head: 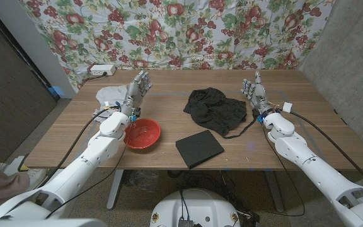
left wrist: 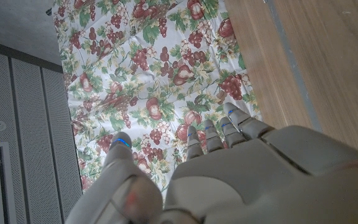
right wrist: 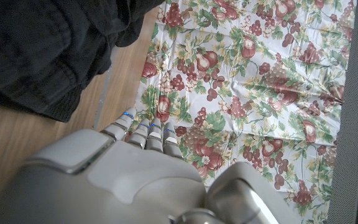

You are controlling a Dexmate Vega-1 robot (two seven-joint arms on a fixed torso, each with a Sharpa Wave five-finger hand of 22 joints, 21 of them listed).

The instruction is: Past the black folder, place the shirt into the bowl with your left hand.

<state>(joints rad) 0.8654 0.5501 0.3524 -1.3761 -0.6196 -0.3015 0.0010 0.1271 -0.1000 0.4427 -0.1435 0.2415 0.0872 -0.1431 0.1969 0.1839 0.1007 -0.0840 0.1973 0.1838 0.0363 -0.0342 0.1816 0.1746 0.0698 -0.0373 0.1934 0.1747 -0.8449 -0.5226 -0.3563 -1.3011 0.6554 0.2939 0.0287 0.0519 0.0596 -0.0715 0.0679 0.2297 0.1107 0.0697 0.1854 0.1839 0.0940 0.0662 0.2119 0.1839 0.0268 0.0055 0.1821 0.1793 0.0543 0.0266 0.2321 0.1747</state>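
A crumpled black shirt (head: 216,109) lies on the wooden table (head: 169,85) near its middle; it also shows in the right wrist view (right wrist: 42,50). In front of it lies a black folder (head: 198,149). A red bowl (head: 143,133) stands left of the folder, holding nothing. My left hand (head: 137,92) is held level behind the bowl with its fingers apart, holding nothing; its palm side fills the lower left wrist view (left wrist: 241,180). My right hand (head: 254,93) is held level just right of the shirt, fingers apart and holding nothing, seen again in its wrist view (right wrist: 123,180).
A white cloth (head: 110,96) lies just left of my left hand. A white power strip (head: 102,70) sits at the table's far left corner. A floral curtain (head: 181,31) hangs behind the table. A concrete wall (head: 351,63) stands to the right.
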